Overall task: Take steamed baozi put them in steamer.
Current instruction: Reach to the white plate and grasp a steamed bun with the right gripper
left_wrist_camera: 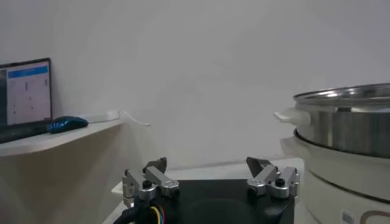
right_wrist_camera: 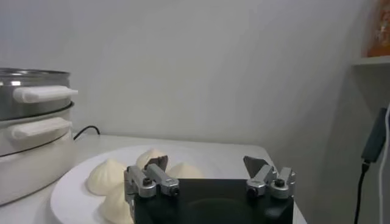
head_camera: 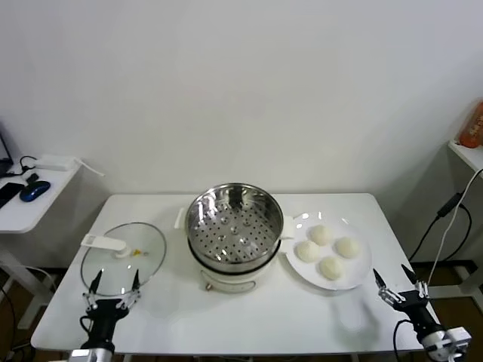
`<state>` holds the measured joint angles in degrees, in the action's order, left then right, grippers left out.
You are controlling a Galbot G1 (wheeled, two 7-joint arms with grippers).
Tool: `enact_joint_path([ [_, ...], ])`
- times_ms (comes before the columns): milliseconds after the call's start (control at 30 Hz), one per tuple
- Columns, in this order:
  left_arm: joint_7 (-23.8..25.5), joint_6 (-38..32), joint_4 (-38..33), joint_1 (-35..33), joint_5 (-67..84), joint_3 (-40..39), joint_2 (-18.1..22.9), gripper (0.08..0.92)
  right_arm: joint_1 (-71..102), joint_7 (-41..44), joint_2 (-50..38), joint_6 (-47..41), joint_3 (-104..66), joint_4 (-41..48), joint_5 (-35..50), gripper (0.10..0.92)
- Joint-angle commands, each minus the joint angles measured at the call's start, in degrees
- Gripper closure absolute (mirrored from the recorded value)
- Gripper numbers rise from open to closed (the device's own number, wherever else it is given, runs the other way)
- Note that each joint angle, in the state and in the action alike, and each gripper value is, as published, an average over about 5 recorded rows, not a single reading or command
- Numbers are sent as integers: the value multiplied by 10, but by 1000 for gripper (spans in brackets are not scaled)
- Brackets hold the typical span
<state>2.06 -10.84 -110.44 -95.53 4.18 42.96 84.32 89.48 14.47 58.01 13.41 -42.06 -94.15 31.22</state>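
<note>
Several creamy-white baozi (head_camera: 327, 250) lie on a flat white plate (head_camera: 362, 275) right of the steamer (head_camera: 234, 226), a shiny steel pot with an empty perforated tray on a white base. My right gripper (head_camera: 401, 283) is open and empty at the table's front right edge, just right of the plate. In the right wrist view the baozi (right_wrist_camera: 105, 176) lie beyond my open gripper (right_wrist_camera: 208, 165), with the steamer (right_wrist_camera: 30, 146) farther off. My left gripper (head_camera: 113, 287) is open and empty at the front left, over the near rim of the glass lid. The left wrist view shows my left gripper (left_wrist_camera: 207, 165) and the steamer (left_wrist_camera: 347, 140).
A round glass lid (head_camera: 121, 258) with a white handle lies left of the steamer. A side desk (head_camera: 30, 197) with a blue mouse stands at far left. A shelf (head_camera: 468, 151) and hanging cables are at far right.
</note>
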Motion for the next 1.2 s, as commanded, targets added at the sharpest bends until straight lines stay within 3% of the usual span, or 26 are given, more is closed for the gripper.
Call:
enact_joint_path([
  [33, 35, -9, -10, -9, -2, 1, -2, 177, -48, 10, -17, -33, -8, -12, -22, 203],
  [167, 41, -14, -10, -11, -9, -4, -3, 177, -119, 23, -63, -85, 14, -22, -49, 203],
  [333, -1, 25, -11, 0, -31, -8, 1, 177, -211, 59, -158, -156, 71, -9, -82, 203],
  [433, -23, 50, -17, 4, -36, -10, 1, 177, -268, 98, -215, -178, 116, 17, -96, 203],
  [633, -21, 49, -13, 13, -40, -12, -6, 177, -450, 199, -271, -191, 281, 107, -130, 203],
  [900, -22, 52, -13, 19, -36, -7, -12, 177, -716, 332, -280, -156, 573, 219, -187, 203],
  [1200, -22, 60, -17, 28, -34, -2, -13, 177, -991, 504, -218, -113, 889, 333, -231, 203],
])
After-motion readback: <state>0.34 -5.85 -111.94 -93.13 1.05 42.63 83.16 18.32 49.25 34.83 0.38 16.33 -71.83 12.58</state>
